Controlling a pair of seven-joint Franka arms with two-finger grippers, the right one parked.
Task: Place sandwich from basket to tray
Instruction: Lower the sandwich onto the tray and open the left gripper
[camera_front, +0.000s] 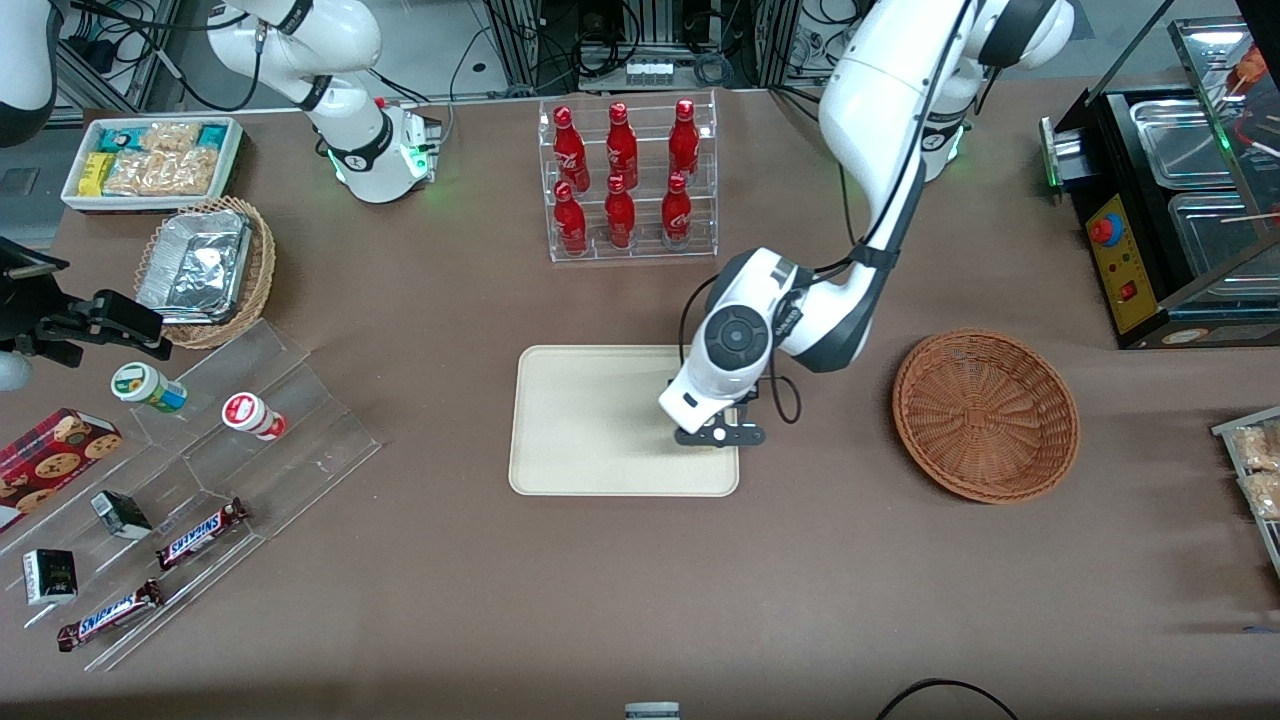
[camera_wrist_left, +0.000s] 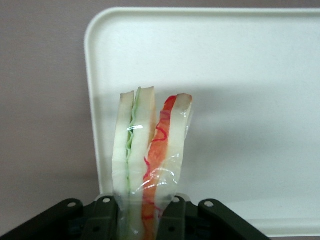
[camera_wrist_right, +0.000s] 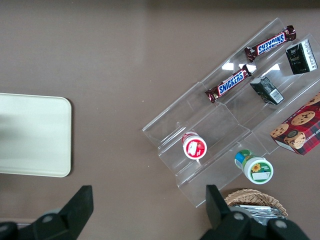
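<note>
gripper (camera_wrist_left: 144, 220): clamped on the wrapped sandwich (camera_wrist_left: 150, 160), over the tray's working-arm end
tray (camera_front: 590, 420): bare under it; lower until sandwich rests flat, then release
basket (camera_front: 985, 415): empty, toward working arm's end

Cream tray (camera_front: 590, 420), red-brown woven basket (camera_front: 985, 415).
White sandwich (camera_wrist_left: 150, 150) shows green and red-orange layers between black gripper (camera_wrist_left: 140, 220) jaws.

From the front, the arm's wrist hides the sandwich (camera_wrist_left: 150, 155) and covers part of the tray (camera_front: 590, 420) near its corner toward the working arm's end. The gripper (camera_front: 722, 432) shows only partly beneath the wrist. In the left wrist view, the picture edge cuts off the sandwich's gripped end and the tray.
</note>
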